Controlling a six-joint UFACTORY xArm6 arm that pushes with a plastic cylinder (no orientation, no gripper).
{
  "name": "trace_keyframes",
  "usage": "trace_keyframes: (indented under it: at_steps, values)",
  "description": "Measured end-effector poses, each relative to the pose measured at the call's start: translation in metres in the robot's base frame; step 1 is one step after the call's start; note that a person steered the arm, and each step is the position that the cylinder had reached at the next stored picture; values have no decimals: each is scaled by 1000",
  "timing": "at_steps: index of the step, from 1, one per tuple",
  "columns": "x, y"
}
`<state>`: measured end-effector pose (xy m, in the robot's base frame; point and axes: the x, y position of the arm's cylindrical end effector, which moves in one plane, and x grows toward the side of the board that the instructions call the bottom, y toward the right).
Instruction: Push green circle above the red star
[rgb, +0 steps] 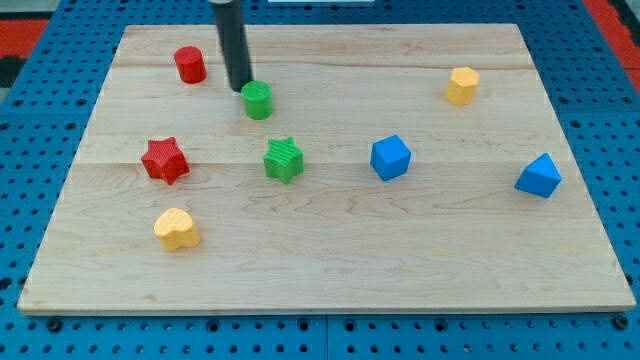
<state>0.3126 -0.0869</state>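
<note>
The green circle (257, 100) stands in the upper left part of the wooden board (330, 250). The red star (165, 160) lies below it and to its left, near the board's left side. My tip (240, 89) is the lower end of the dark rod coming down from the view's top. It sits right at the green circle's upper left edge, touching or nearly touching it.
A red cylinder (190, 64) is at the upper left, left of the rod. A green star (284, 159) lies below the green circle. A yellow heart (177, 229), two blue blocks (390, 157) (539, 176) and a yellow block (461, 86) lie elsewhere.
</note>
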Motion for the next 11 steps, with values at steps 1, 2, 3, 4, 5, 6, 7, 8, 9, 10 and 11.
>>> trace_keyframes:
  at_steps: [1,2,3,4,5,6,7,8,9,10,11]
  values:
    - [0,19]
    - [5,36]
    - [18,58]
    - [29,47]
    - [29,-1]
    - [45,-1]
    - [49,5]
    - [45,-53]
    - [47,-80]
    - [55,-39]
    - [57,-29]
